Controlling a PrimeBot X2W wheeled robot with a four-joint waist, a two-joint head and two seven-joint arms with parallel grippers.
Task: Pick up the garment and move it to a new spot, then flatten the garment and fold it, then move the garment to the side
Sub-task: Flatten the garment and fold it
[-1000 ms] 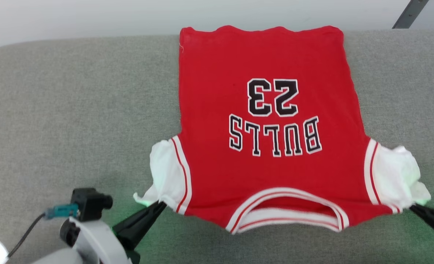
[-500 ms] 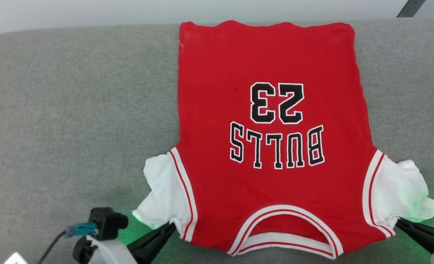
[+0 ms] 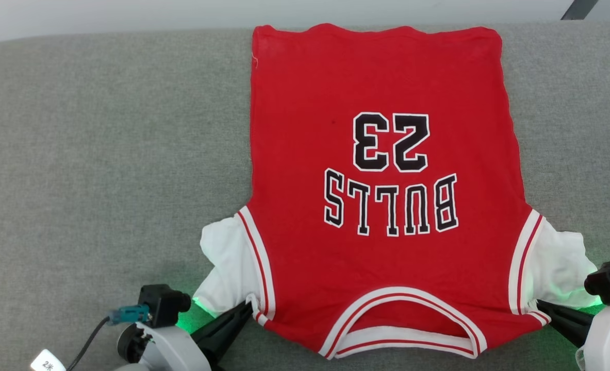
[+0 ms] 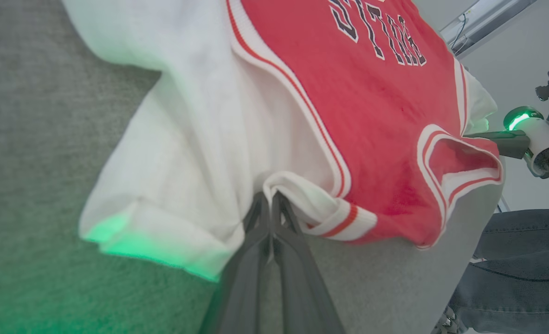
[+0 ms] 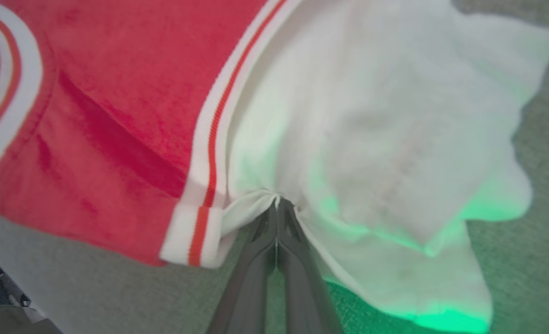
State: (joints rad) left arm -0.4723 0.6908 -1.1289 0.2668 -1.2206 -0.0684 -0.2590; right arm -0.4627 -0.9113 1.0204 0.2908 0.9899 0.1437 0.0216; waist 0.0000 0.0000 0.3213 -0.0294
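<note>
The garment (image 3: 382, 154), a red jersey with white sleeves and black "BULLS 23" lettering, lies spread face up on the grey table (image 3: 103, 154), collar toward me and hem at the far edge. At the garment's (image 4: 371, 102) near left shoulder my left gripper (image 3: 248, 307) (image 4: 270, 197) is shut on the cloth, where the white sleeve (image 4: 186, 153) meets the striped trim. My right gripper (image 3: 539, 305) (image 5: 276, 202) is shut on the garment (image 5: 116, 93) at the right shoulder beside the white sleeve (image 5: 385, 139). Both sleeves are rumpled.
The grey fabric table extends wide to the left of the garment. Its far edge (image 3: 129, 36) runs along the top of the head view. A person's legs in jeans (image 4: 525, 260) stand beyond the table's near edge in the left wrist view.
Both grippers have drawn the garment's shoulders toward me, and the red body now lies flatter and longer. The head camera has also shifted.
</note>
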